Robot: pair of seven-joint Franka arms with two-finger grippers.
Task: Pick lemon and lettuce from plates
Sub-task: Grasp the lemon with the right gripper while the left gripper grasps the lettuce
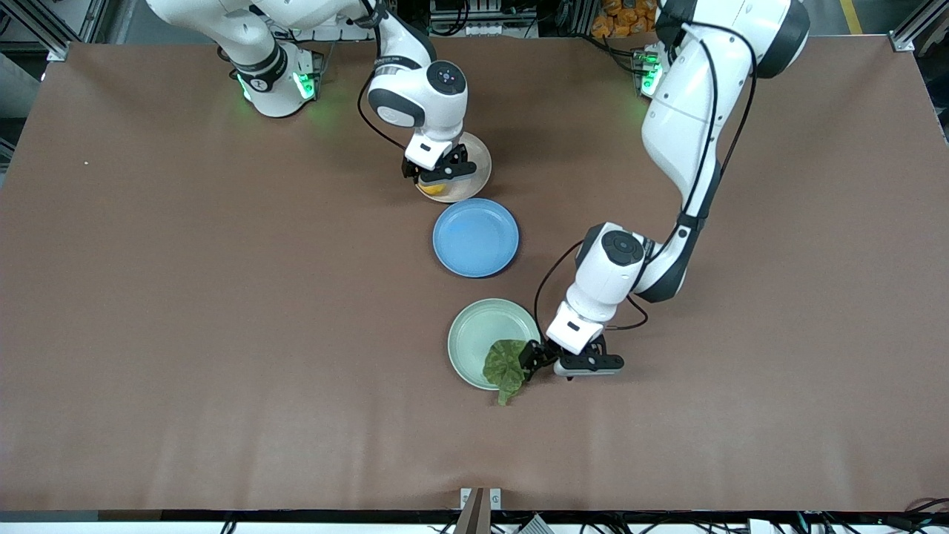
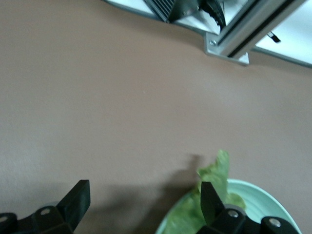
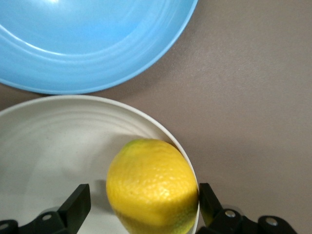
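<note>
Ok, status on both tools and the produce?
Right tool open, straddling lemon on beige plate. Left tool open at lettuce, mint plate edge. Nothing in the way.

Dimpled lemon [image 3: 151, 187], seemingly matt tabletop [image 1: 222, 334]

My desk [image 1: 185, 334] wore a plain brown cover; metal framing [image 1: 44, 26] and tangled cables [image 1: 482, 18] lined its upper edge.

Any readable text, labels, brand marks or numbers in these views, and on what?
None can be read.
Lemon, lettuce, mint green plate, beige plate, blue plate: no print.
Left gripper, right gripper: no legible marking.
Packets above the table's top edge: too small to read.
</note>
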